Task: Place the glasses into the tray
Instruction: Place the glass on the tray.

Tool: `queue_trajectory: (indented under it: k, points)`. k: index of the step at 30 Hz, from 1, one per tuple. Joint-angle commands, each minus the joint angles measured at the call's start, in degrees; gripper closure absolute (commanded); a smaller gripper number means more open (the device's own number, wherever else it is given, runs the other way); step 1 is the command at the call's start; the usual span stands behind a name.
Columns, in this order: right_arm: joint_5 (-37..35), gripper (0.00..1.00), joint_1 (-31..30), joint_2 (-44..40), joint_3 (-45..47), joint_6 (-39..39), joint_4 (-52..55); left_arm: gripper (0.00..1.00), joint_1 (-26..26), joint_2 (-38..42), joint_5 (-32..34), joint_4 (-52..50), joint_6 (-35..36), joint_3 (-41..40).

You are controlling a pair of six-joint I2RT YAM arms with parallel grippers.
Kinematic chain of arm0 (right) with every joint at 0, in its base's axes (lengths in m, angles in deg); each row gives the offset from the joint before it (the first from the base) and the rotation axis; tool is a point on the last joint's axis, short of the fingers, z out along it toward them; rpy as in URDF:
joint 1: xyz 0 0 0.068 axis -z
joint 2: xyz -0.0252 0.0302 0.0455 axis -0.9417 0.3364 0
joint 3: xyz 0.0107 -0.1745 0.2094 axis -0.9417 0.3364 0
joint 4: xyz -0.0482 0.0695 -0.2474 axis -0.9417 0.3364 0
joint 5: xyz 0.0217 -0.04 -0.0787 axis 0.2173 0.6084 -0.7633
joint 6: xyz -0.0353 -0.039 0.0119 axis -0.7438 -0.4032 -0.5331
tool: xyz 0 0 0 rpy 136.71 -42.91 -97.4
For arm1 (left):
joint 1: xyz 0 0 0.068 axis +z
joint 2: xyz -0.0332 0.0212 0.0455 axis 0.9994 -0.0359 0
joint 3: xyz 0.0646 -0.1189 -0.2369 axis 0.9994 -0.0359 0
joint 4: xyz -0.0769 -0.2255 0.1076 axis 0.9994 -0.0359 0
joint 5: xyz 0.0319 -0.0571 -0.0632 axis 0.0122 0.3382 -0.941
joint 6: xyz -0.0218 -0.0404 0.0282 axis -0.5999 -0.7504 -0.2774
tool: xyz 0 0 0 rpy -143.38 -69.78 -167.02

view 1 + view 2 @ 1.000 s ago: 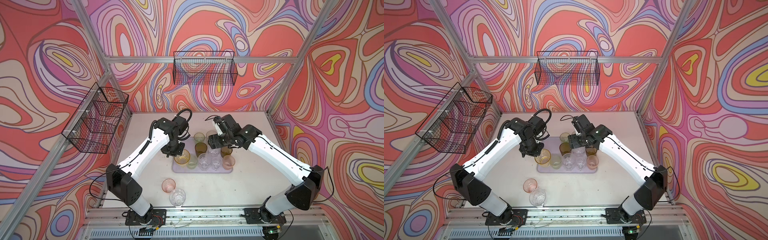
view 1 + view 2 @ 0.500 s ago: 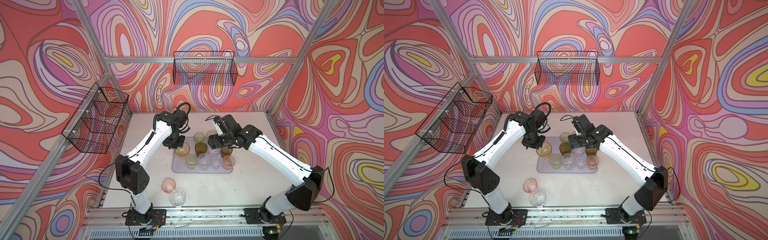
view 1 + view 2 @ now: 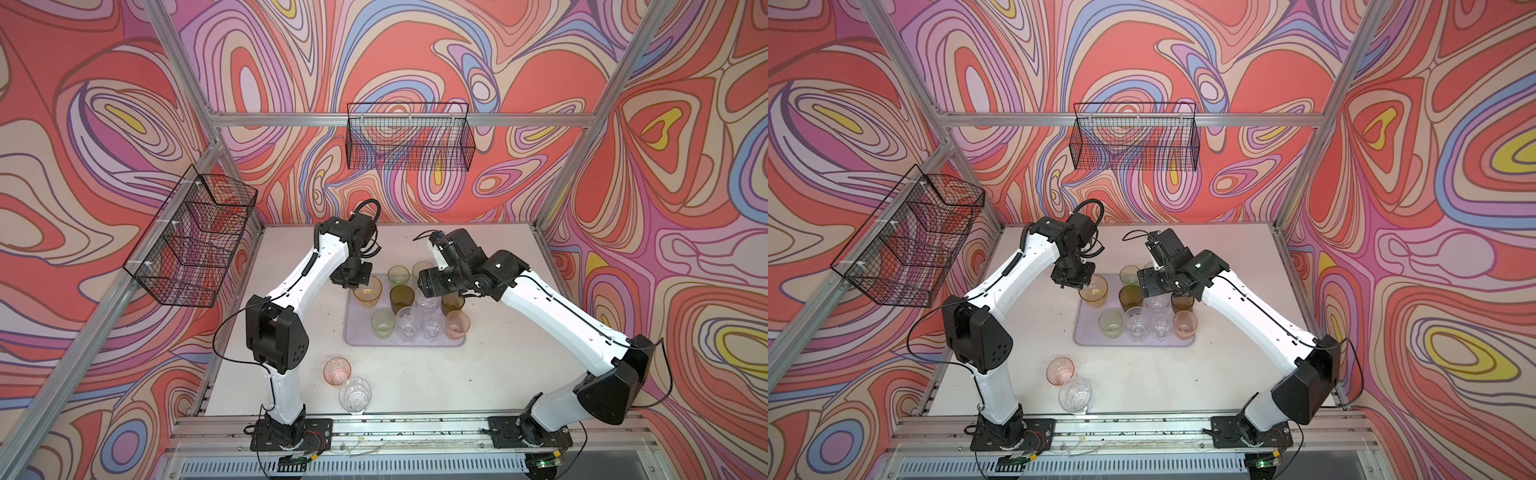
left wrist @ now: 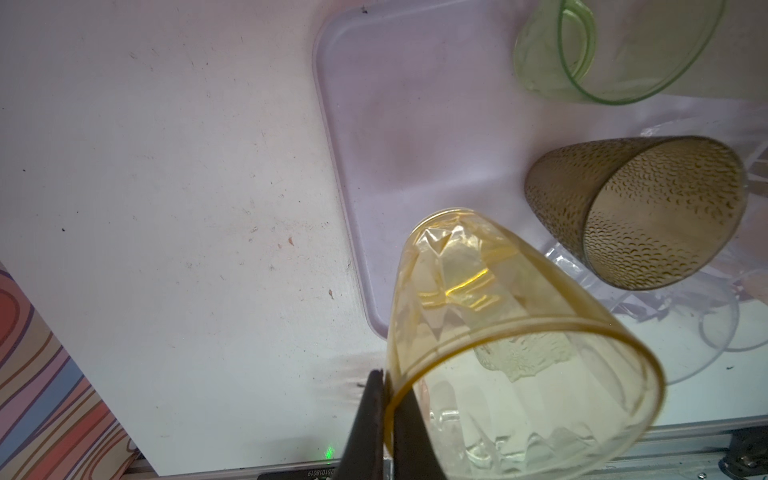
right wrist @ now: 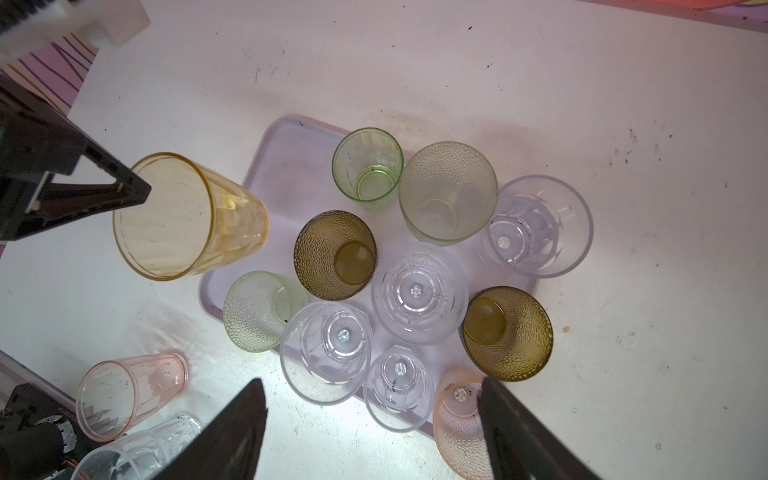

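Amber glass (image 4: 498, 332) rim pinched in left tool (image 4: 384, 376), at tray (image 4: 395, 124) edge

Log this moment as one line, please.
left gripper: shut on amber glass | right gripper: open, empty | pink glass, clear glass: off tray

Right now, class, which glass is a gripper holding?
The amber-yellow glass: the left gripper pinches its rim, beside the tray's edge. No other glass is gripped.
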Motion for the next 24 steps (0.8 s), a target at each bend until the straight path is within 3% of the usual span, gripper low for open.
queue_trajectory:
  k: [1,24]
  points:
    - [-0.56,0.17,0.31,-1.46,0.77,-0.26,0.33,1.00,0.45,-1.54,-0.31,0.67,-0.07,2.12]
    - [-0.73,0.17,0.34,-2.22,1.74,-0.09,0.59,1.00,0.51,-7.28,-3.98,6.68,-2.35,0.37]
